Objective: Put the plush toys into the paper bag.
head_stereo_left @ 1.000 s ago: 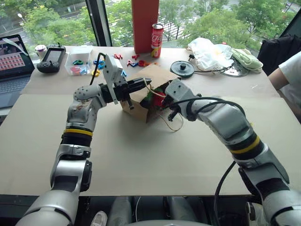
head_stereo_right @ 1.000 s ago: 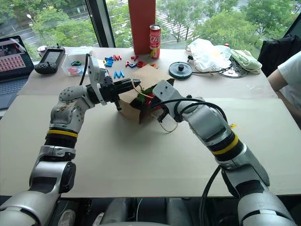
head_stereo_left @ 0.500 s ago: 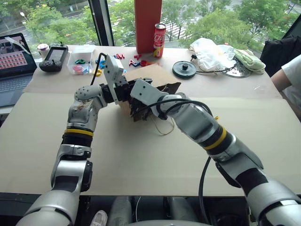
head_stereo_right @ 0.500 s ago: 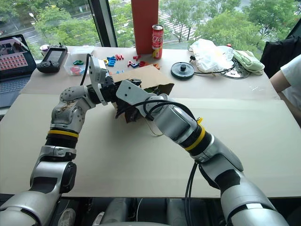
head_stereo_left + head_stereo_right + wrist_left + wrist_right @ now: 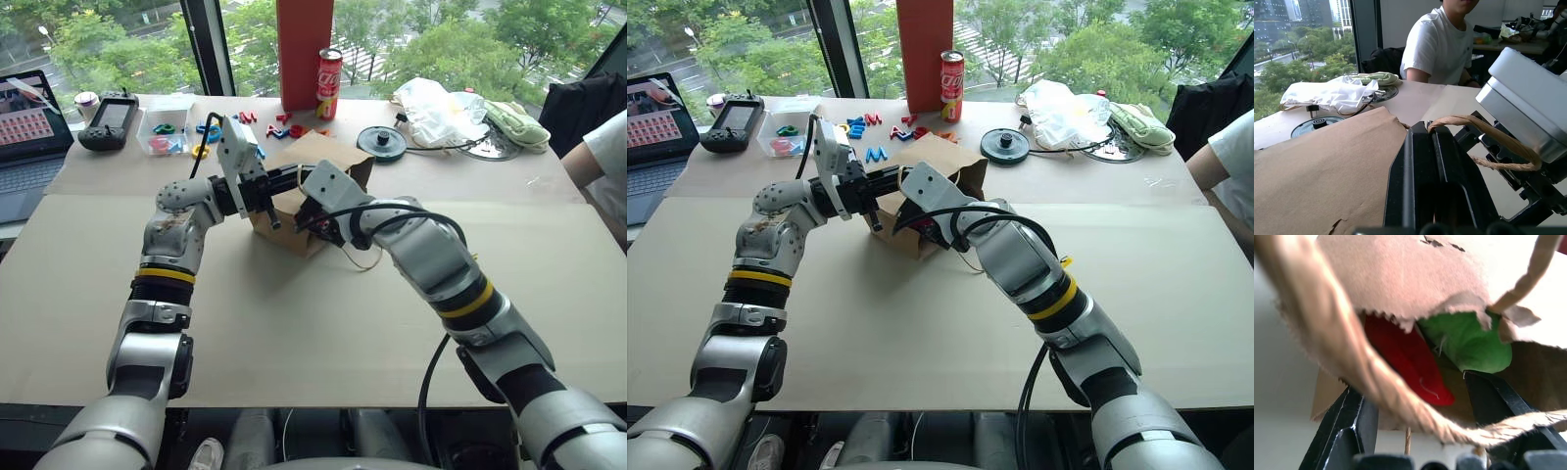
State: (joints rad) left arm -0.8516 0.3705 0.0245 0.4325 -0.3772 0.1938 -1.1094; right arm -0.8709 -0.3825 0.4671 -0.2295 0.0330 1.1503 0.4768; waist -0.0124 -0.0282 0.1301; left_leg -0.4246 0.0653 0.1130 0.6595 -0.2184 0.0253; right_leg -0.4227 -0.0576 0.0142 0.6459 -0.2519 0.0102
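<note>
Right wrist view: right gripper (image 5: 1420, 426) has spread open, releasing the red chili plush (image 5: 1405, 360) inside the paper bag (image 5: 313, 162); left gripper (image 5: 1422, 142) stays clenched on its cord handle (image 5: 1488, 142).

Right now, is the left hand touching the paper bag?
Touching: the left wrist view shows the left hand shut on the paper bag's cord handle at the rim.

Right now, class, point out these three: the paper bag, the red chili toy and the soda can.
paper bag (image 5: 312, 155): left eye view, on its upper brown side.
red chili toy (image 5: 1403, 357): right wrist view, on its red body.
soda can (image 5: 328, 83): left eye view, mid-label.
</note>
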